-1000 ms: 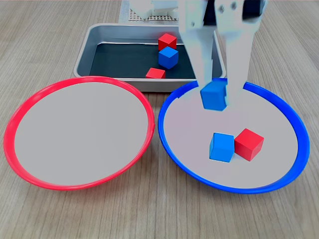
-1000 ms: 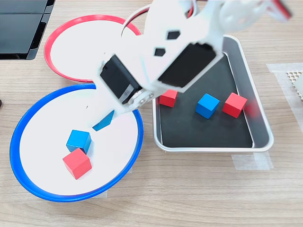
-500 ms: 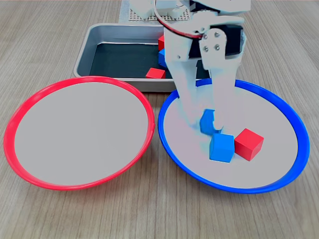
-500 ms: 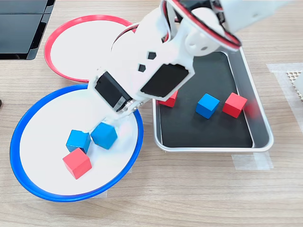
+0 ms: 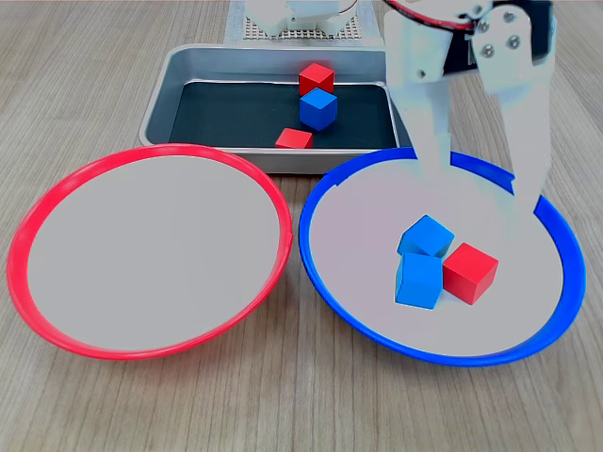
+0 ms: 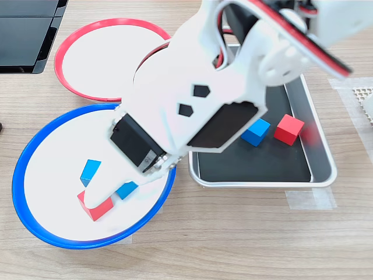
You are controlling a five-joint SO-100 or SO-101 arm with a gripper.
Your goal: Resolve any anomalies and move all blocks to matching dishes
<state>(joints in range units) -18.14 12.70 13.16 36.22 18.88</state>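
The blue-rimmed dish [image 5: 358,235] [image 6: 52,151] holds two blue blocks, one [image 5: 426,235] leaning against the other [image 5: 419,281], with a red block [image 5: 470,273] touching them. My gripper [image 5: 485,184] hangs open above the back of this dish with nothing between its fingers. In the second exterior view the arm covers part of the blue dish, leaving both blue blocks [image 6: 89,172] and the red block [image 6: 93,205] partly visible. The red-rimmed dish [image 5: 151,250] [image 6: 93,58] is bare. In the grey tray [image 5: 236,108] [image 6: 256,160] lie a blue block [image 5: 317,108] and two red blocks [image 5: 316,77] [image 5: 294,139].
The tray stands behind the two dishes in the first exterior view. A white mesh pad [image 5: 292,33] lies beyond it. A black device [image 6: 26,32] sits at the second exterior view's top left, and tape [image 6: 309,198] is stuck to the wooden table beside the tray.
My gripper lowered the blue block into the blue dish, opened, and rose. The block now rests against the other blue block.
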